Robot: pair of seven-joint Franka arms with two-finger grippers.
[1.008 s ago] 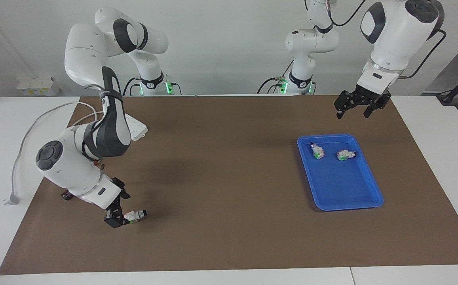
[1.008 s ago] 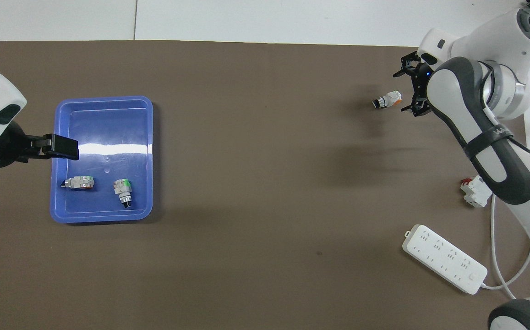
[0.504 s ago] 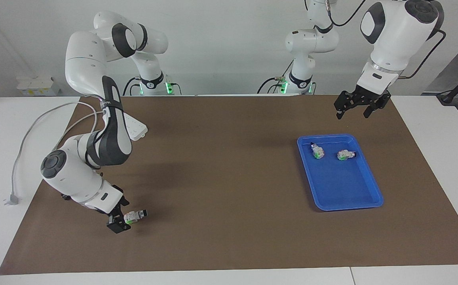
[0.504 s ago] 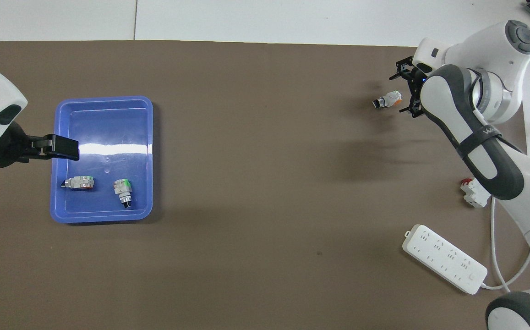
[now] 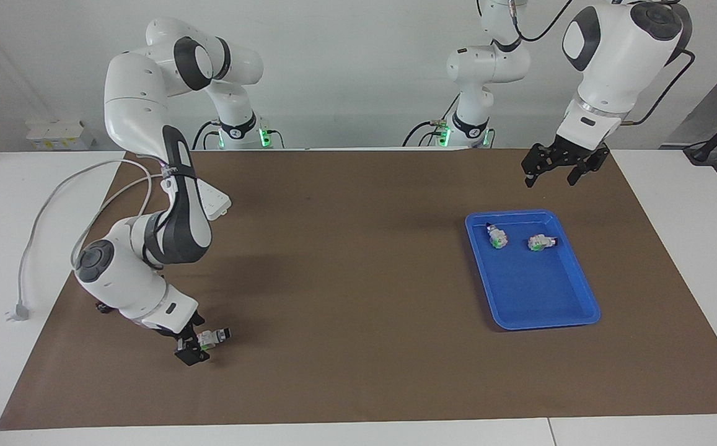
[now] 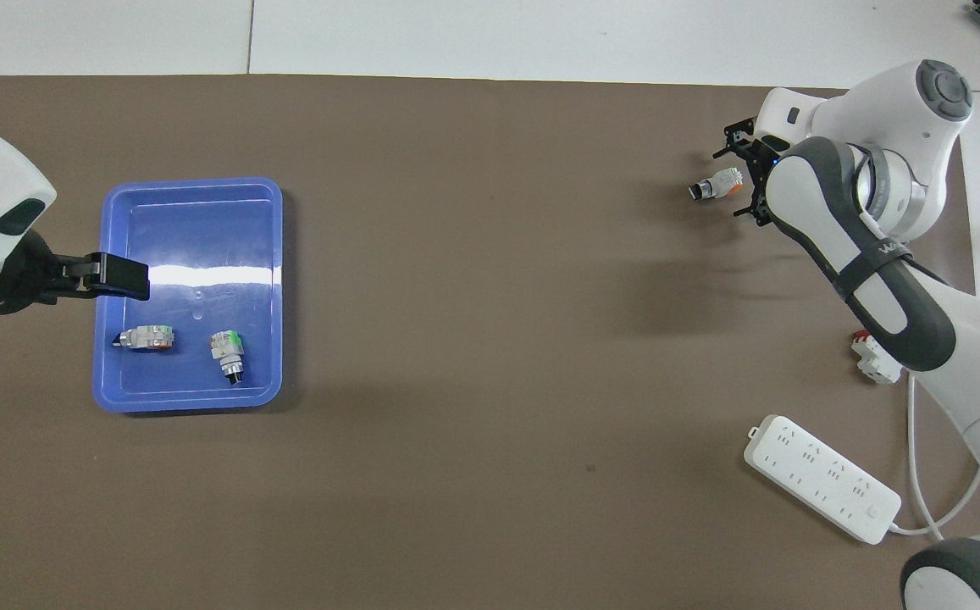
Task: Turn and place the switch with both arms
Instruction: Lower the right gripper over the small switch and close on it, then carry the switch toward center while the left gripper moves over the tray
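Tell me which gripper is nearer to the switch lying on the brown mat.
Right. The right gripper is down at the switch, open around its end. The left gripper waits in the air beside the blue tray, at the left arm's end of the table.

Bright even light, tray [image 6: 191, 193] glare, perhaps soft shadows

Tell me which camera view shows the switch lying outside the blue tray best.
The overhead view: the switch lies fully exposed on the brown mat, black knob pointing away from the open right gripper. In the facing view the switch is partly masked by that gripper.
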